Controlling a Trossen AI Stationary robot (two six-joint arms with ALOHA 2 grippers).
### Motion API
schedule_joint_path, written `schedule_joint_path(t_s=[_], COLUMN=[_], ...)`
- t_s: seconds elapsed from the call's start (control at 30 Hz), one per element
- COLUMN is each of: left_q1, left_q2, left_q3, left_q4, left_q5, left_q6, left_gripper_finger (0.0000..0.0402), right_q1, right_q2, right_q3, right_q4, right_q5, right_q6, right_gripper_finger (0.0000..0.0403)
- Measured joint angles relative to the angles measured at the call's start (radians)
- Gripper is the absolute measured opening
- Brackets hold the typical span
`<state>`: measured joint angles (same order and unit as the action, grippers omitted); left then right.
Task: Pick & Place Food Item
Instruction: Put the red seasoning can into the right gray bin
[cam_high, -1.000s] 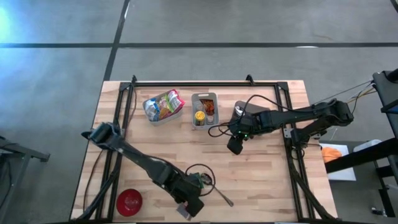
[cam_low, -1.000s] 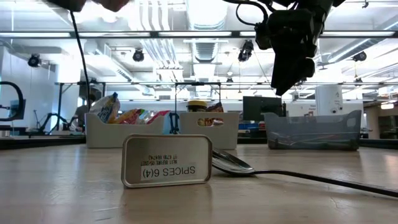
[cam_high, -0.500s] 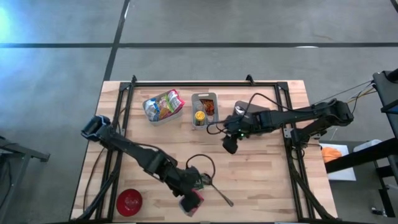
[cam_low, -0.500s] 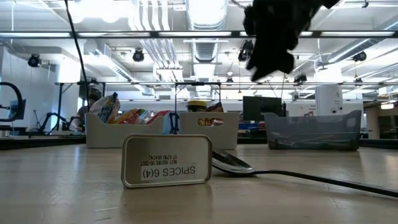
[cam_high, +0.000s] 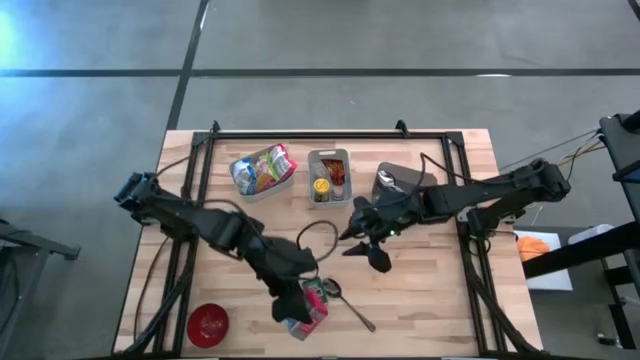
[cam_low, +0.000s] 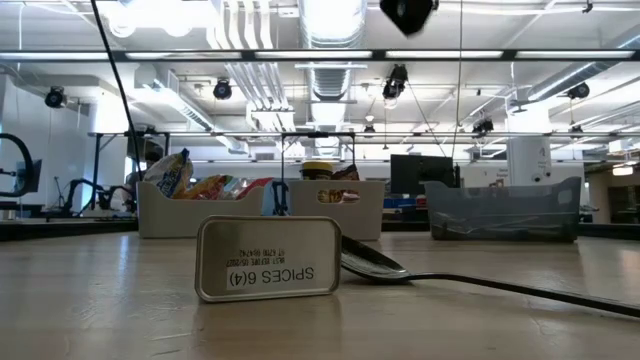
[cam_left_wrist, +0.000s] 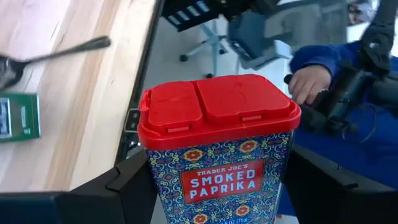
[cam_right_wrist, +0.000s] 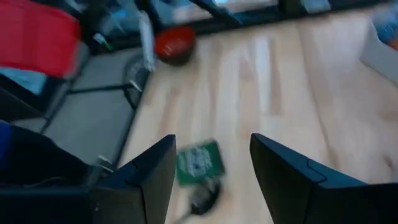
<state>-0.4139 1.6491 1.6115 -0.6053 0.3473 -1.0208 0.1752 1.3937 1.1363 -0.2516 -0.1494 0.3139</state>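
A smoked paprika tin (cam_left_wrist: 217, 143) with a red lid and a patterned blue body hangs over the table's near middle (cam_high: 312, 305), with my left gripper (cam_high: 300, 308) shut on it. On the wood nearby, a green spice tin (cam_right_wrist: 199, 162) stands on its long edge (cam_low: 267, 258) beside a spoon (cam_low: 400, 270). Higher up, toward the table's middle, my right gripper (cam_high: 365, 248) is open (cam_right_wrist: 211, 149) with nothing between its fingers. It looks slantwise down at the green tin. My left gripper pinches the paprika tin's body (cam_left_wrist: 152, 186) between its two fingers, one on each side, below the red lid. The fingers slant down from the table's far left. The tin is lifted clear of the table, its lid end away from the wrist.
Along the far side stand a bin of snack packets (cam_high: 263, 170), a bin with a jar (cam_high: 329, 175) and a grey bin (cam_high: 395, 180). A red bowl (cam_high: 208, 323) sits at the near left. A person's blue sleeve and hand (cam_left_wrist: 308, 84) show beyond the table's edge.
My left gripper has risen from the table's near edge and gone toward the far side, rolling as it went. The paprika tin has come up with it, clear of the wood. My right gripper has risen, moved toward the near left and tipped closer to level.
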Motion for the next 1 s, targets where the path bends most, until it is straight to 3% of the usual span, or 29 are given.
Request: schedule_joint_path(t_s=[0.1, 0.3, 0.53, 0.83, 1.0], left_q1=[0.034, 0.102, 0.145, 0.147, 0.147], left_q2=[-0.026, -0.054, -0.064, -0.064, -0.064], left_q3=[0.0, 0.0, 0.0, 0.0, 0.0], left_q4=[0.003, 0.003, 0.004, 0.016, 0.037], left_q5=[0.054, 0.136, 0.202, 0.224, 0.255], left_q6=[0.048, 0.113, 0.143, 0.15, 0.15], left_gripper_finger=[0.0277, 0.0277, 0.0277, 0.0277, 0.0277], right_q1=[0.02, 0.112, 0.184, 0.196, 0.199], right_q2=[0.0, 0.017, 0.085, 0.179, 0.219], right_q3=[0.079, 0.238, 0.355, 0.396, 0.396], right_q4=[0.006, 0.008, 0.024, 0.049, 0.076], right_q5=[-0.016, -0.011, -0.029, -0.03, -0.032], right_q6=[-0.028, -0.271, -0.411, -0.37, -0.429], right_gripper_finger=[0.0203, 0.0203, 0.0203, 0.0203, 0.0203])
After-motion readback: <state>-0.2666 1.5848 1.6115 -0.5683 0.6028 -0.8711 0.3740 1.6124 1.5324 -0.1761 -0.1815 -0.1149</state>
